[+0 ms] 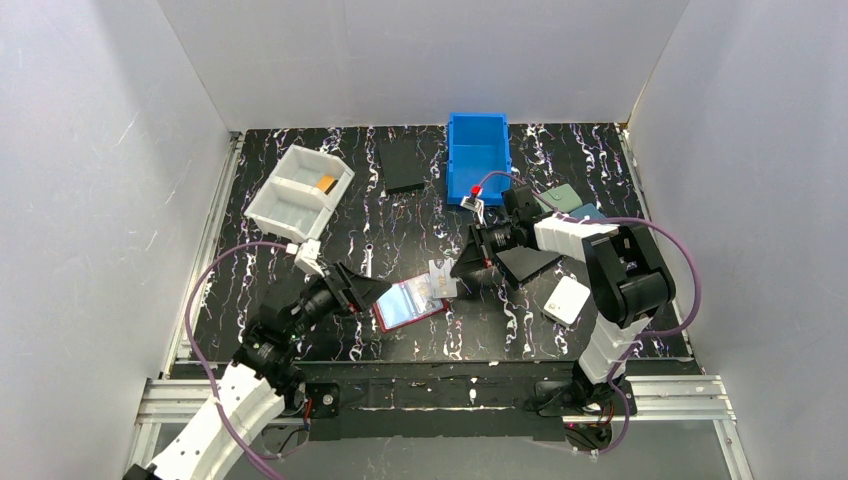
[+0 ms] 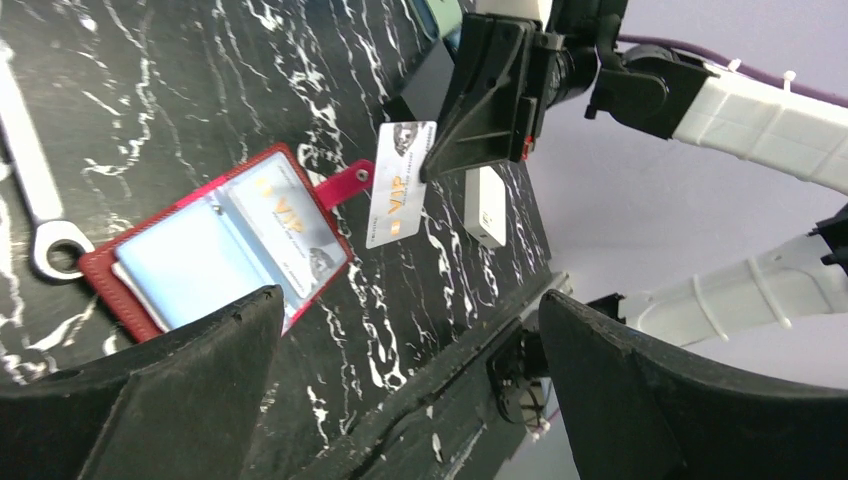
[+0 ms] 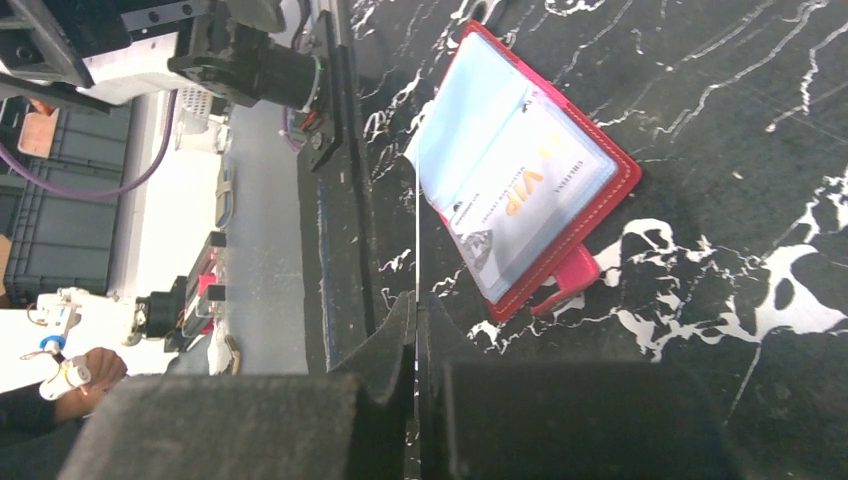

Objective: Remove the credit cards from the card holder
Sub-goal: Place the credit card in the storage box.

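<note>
Now the right claw (image 2: 432, 160) pinches a whitish rectangular card (image 2: 398, 185) just beside the open red bifold card holder (image 2: 215, 250) lying on the black marbled table (image 2: 150, 80); the left claw (image 1: 372, 290) gapes empty

**"VIP" legible on two cards**

"VIP" in gold lettering is read on the whitish card (image 2: 398, 185) outside the card holder (image 2: 215, 250). "VIP" is also read on the pocketed card (image 2: 290, 225) inside it. The finer print lines are too small to be read.
</note>
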Motion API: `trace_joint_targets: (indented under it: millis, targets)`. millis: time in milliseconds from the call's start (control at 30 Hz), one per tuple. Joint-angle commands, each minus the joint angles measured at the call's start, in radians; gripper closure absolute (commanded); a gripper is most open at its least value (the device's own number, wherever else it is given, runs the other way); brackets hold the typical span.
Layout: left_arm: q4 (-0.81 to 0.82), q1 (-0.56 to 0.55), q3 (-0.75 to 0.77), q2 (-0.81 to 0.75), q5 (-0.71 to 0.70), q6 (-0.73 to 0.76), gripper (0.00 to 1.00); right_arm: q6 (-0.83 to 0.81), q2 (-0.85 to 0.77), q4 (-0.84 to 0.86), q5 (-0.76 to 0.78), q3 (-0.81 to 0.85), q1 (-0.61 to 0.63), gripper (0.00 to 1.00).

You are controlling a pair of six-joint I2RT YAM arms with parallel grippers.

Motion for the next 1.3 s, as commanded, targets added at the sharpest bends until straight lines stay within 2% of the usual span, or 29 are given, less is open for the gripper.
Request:
trace_joint_targets:
  millis: [0, 300, 500, 667, 1000, 1267]
  targets:
    - [0.112, 0.005, 0.094, 0.172, 0.183, -0.01, 0.02, -0.015, -0.062, 0.021, -0.095, 0.025, -0.001, 0.99]
    - [0.155, 0.003, 0.252, 0.387, 0.246, 0.007, 0.02, 0.07, -0.095, 0.123, -0.14, -0.002, -0.001, 0.99]
    - [0.256, -0.01, 0.25, 0.501, 0.292, -0.01, 0.02, 0.08, -0.1, 0.134, -0.151, -0.002, -0.001, 0.99]
    - [0.288, -0.064, 0.265, 0.58, 0.278, 0.017, 0.04, 0.09, -0.098, 0.142, -0.16, -0.002, 0.0, 0.99]
    - [0.41, -0.147, 0.311, 0.824, 0.245, 0.045, 0.26, 0.095, -0.101, 0.147, -0.171, -0.002, 0.007, 0.99]
    - [0.575, -0.161, 0.328, 0.974, 0.295, -0.011, 0.56, 0.099, -0.098, 0.149, -0.174, 0.001, 0.008, 0.99]
